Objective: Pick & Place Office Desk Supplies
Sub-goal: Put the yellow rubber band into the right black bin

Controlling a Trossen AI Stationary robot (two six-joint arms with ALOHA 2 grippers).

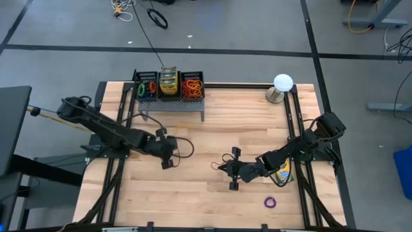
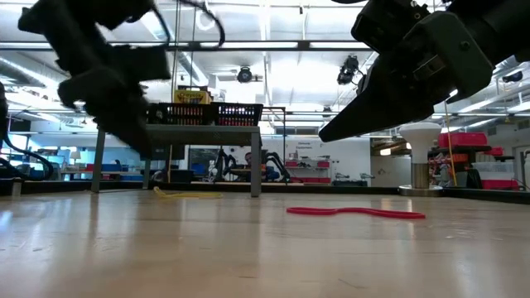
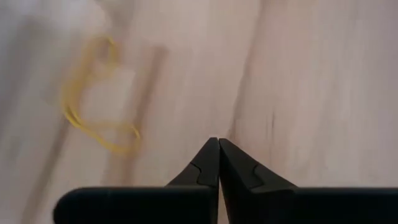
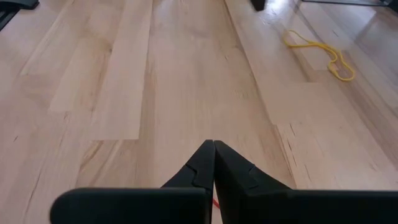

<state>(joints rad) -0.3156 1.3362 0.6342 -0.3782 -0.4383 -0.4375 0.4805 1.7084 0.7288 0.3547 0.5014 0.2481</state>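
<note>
A: Where are the supplies?
B: Red rubber band (image 2: 356,213) lies flat on the table (image 1: 212,193), mid-table, right at the right gripper (image 1: 226,169) tips. Yellow rubber band (image 4: 320,53) sits at 12 o'clock from centre, just in front of the raised black tray (image 1: 168,87). Purple band (image 1: 270,202) at approx. 5 o'clock.
A: Crayon boxes?
B: One crayon box (image 1: 168,82) in the tray's middle bin, w/ bands in the bins either side. Another box (image 1: 282,172) at 3 o'clock, partly under the right arm.
A: Grippers?
B: Left gripper (image 1: 168,154) hangs left of centre, fingers clenched, holding nothing. Right one's fingers (image 4: 233,168) pressed together too; can't tell if they pinch the red band.
A: Else?
B: White ball (image 1: 282,82) at 1 o'clock corner.
</note>
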